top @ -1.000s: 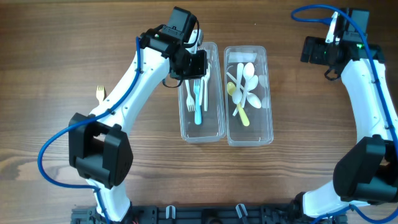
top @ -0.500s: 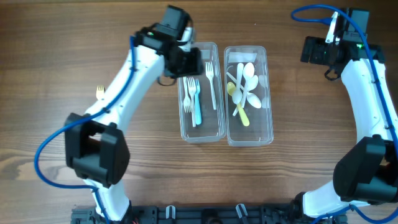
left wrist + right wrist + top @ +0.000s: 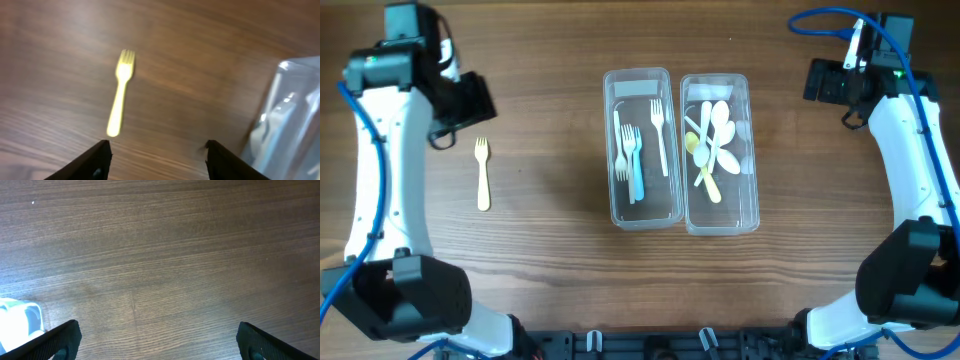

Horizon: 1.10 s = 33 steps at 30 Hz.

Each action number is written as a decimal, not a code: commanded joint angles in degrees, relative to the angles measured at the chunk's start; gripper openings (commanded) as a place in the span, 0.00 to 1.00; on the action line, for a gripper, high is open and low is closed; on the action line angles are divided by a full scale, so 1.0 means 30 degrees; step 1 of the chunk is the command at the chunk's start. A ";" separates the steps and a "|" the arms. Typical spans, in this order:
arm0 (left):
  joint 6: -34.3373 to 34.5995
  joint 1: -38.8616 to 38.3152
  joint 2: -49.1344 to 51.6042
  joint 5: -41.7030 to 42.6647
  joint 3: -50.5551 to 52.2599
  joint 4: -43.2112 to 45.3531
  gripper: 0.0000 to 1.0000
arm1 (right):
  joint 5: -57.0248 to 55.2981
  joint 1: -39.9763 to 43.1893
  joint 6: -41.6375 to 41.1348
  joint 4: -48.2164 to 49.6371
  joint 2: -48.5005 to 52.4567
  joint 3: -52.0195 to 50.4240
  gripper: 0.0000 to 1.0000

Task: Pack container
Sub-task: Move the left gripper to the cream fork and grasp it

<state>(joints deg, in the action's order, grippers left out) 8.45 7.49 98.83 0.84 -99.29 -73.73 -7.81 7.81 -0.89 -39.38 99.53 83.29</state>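
step: fetch loose fork | left tool [image 3: 157, 146]: fingers apart, empty | yellow fork [image 3: 119, 93]: flat on bench ahead of tool, offset toward its left finger, tines pointing away | advice: shift until handle sits between fingers, descend low, pinch mid-handle | fork container [image 3: 611, 180]: off tool's right side | right tool [image 3: 159, 330]: apart, idle

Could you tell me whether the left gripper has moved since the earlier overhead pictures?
Yes. The left gripper has swung left in the image, from over the fork container to near the yellow fork.
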 commanded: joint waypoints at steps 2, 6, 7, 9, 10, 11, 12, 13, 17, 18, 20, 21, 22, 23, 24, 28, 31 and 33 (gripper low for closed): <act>-0.2958 0.0838 0.0546 -0.0328 0.0029 -0.0175 0.57 | -0.0270 -0.0080 -0.0204 0.0051 -0.0430 0.0342 1.00; -0.3322 0.0845 0.0954 -0.1005 0.0488 -0.0029 0.54 | -0.0270 -0.0080 -0.0204 0.0051 -0.0430 0.0342 1.00; -0.3322 0.0845 0.1035 -0.1224 0.0670 0.0051 0.54 | -0.0270 -0.0080 -0.0204 0.0058 -0.0430 0.0342 1.00; -0.3330 0.0852 0.1224 -0.1705 0.1501 0.0736 0.54 | -0.0270 -0.0080 -0.0204 0.0051 -0.0430 0.0342 1.00; -0.3344 0.0852 0.1282 -0.1763 0.1851 0.1071 0.54 | -0.0262 -0.0080 -0.0211 0.0051 -0.0430 0.0342 1.00; -0.3417 0.0852 0.1392 -0.1763 0.2346 0.1559 0.54 | -0.0270 -0.0080 -0.0204 0.0051 -0.0430 0.0342 1.00; -0.3417 0.0852 0.1494 -0.1763 0.2841 0.2076 0.54 | -0.0270 -0.0080 -0.0197 0.0058 -0.0430 0.0342 1.00; -0.3417 0.0852 0.1647 -0.1763 0.3490 0.2681 0.54 | -0.0270 -0.0080 -0.0204 0.0044 -0.0430 0.0342 1.00; -0.3585 0.0852 0.2076 -0.1749 0.5668 0.4575 0.54 | -0.0270 -0.0080 -0.0204 0.0051 -0.0430 0.0342 1.00; -0.3796 0.0852 0.2149 -0.1749 0.6222 0.5115 0.54 | -0.0270 -0.0080 -0.0204 0.0051 -0.0430 0.0342 1.00; -0.4124 0.0852 0.2215 -0.1741 0.7147 0.6076 0.54 | -0.0270 -0.0080 -0.0204 0.0051 -0.0430 0.0342 1.00; -0.4189 0.0852 0.2222 -0.1741 0.7606 0.6535 0.54 | -0.0270 -0.0080 -0.0204 0.0051 -0.0430 0.0342 1.00; -0.4182 0.0852 0.2222 -0.1741 0.7985 0.6870 0.54 | -0.0262 -0.0080 -0.0204 0.0051 -0.0430 0.0342 1.00; -0.4182 0.0852 0.2222 -0.1741 0.8276 0.7111 0.54 | -0.0270 -0.0080 -0.0197 0.0051 -0.0430 0.0342 1.00; -0.4182 0.0852 0.2222 -0.1741 0.8502 0.7286 0.53 | -0.0262 -0.0080 -0.0197 0.0051 -0.0430 0.0342 1.00; -0.4189 0.1020 0.2244 -0.1741 0.9209 0.8145 0.54 | -0.0262 -0.0080 -0.0204 0.0051 -0.0430 0.0342 1.00; -0.4197 0.1574 0.2244 -0.1166 0.9719 0.9034 0.53 | -0.0270 -0.0080 -0.0204 0.0051 -0.0430 0.0342 1.00; -0.4197 0.2018 0.2251 -0.0401 1.0032 0.9566 0.56 | -0.0270 -0.0080 -0.0204 0.0051 -0.0430 0.0342 1.00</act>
<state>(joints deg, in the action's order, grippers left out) -2.81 10.76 105.12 -3.36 -71.11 -47.11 -7.81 7.81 -0.86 -39.38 99.53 83.29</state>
